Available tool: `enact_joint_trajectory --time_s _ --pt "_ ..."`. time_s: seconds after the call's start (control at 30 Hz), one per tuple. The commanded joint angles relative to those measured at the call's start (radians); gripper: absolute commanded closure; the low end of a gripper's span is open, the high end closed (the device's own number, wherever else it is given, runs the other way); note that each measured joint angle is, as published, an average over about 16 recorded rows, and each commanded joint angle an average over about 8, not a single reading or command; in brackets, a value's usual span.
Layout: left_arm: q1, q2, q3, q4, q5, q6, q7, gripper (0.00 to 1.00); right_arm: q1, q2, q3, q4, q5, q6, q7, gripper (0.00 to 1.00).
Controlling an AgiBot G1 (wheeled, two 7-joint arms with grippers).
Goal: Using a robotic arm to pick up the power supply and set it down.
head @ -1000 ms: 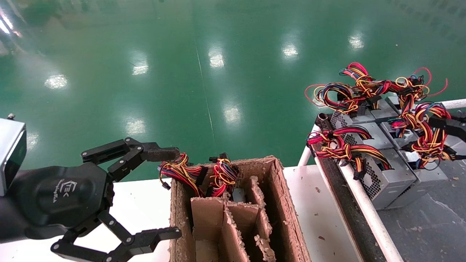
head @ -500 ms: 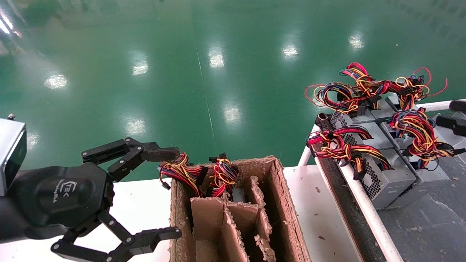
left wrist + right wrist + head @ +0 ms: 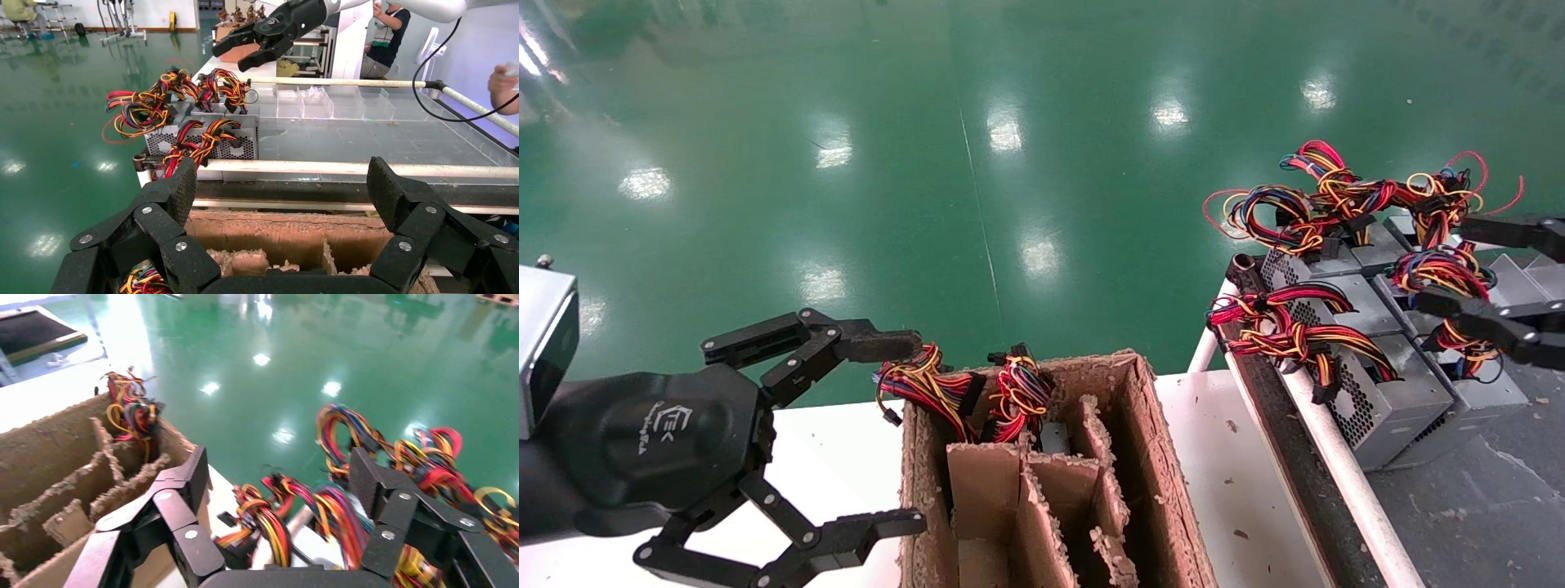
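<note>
The right claw (image 3: 1495, 273), released, is hovering over a rigid, heavy-looking power supply (image 3: 1471, 388), best gripped across its metal casing, not the floppy wires.

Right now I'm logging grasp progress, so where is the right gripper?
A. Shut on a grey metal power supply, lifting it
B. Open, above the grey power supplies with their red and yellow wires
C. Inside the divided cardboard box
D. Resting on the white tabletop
B: the black two-finger right gripper is open above the grey metal power supplies and their red and yellow wire bundles, holding nothing.
</note>
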Motion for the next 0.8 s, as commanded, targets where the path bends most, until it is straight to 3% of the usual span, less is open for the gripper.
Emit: enact_joint_trajectory --time_s 0.03,0.8 --pt "0.000 0.000 0.000 0.000 0.000 0.000 0.000 0.00 -0.014 -0.007 0.003 0.026 0.011 0.002 0.007 0.00" --pt "0.000 0.000 0.001 0.000 -0.001 0.000 0.000 0.00 -0.172 -0.090 0.031 0.328 0.133 0.030 0.087 0.00"
